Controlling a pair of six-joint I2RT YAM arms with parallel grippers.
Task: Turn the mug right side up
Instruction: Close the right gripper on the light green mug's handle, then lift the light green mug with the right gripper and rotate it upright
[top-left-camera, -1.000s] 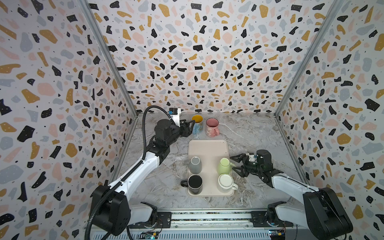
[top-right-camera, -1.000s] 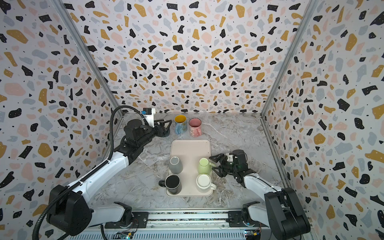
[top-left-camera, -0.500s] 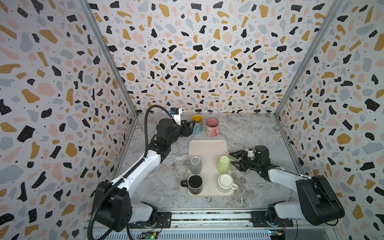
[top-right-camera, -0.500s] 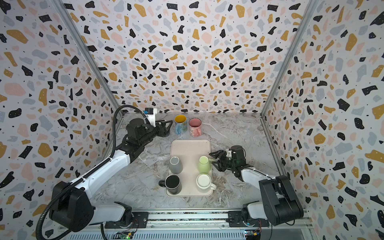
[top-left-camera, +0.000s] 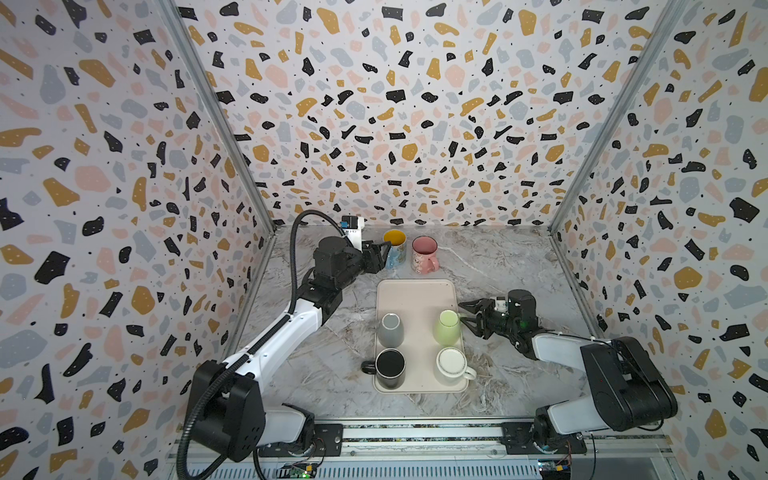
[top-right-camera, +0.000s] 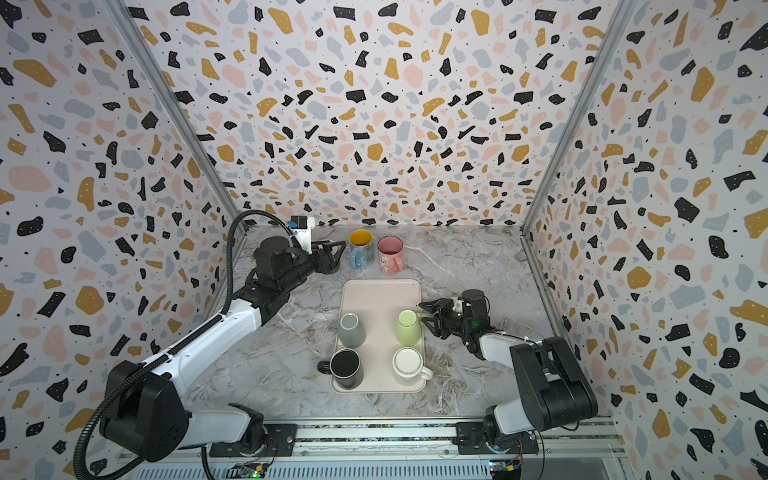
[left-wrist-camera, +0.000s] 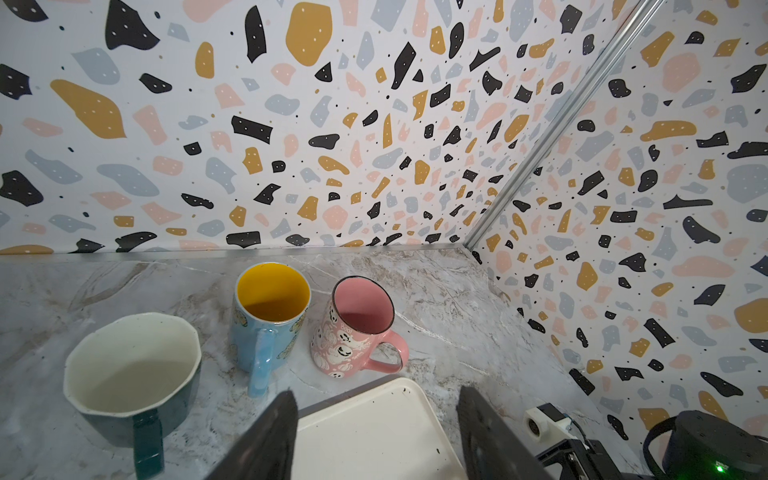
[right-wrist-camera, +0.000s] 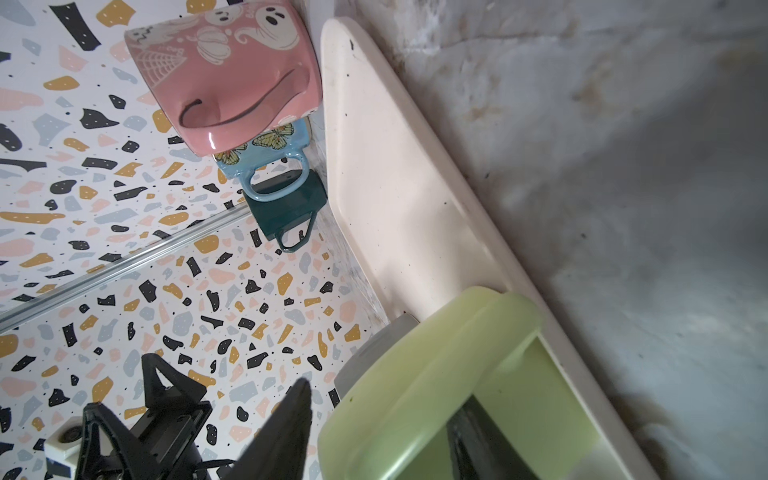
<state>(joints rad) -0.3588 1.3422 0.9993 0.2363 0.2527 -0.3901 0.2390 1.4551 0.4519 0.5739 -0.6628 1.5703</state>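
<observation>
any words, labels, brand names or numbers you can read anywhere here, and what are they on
No text can be read.
pink mug: only ghost and pumpkin drawings, no words.
blue mug: only butterflies.
tray: blank.
circuit board on the front rail: too small to read.

- bench: marble-pattern top, smooth, faint sheen
- tray: cream plastic, smooth, satin, a few dark specks
- green mug, on tray: glazed-ceramic look, soft gloss
- pink mug, behind tray: high-gloss glaze, sharp highlights
- right hand, beside tray: matt black plastic fingers
- corner rail: bare brushed metal
</observation>
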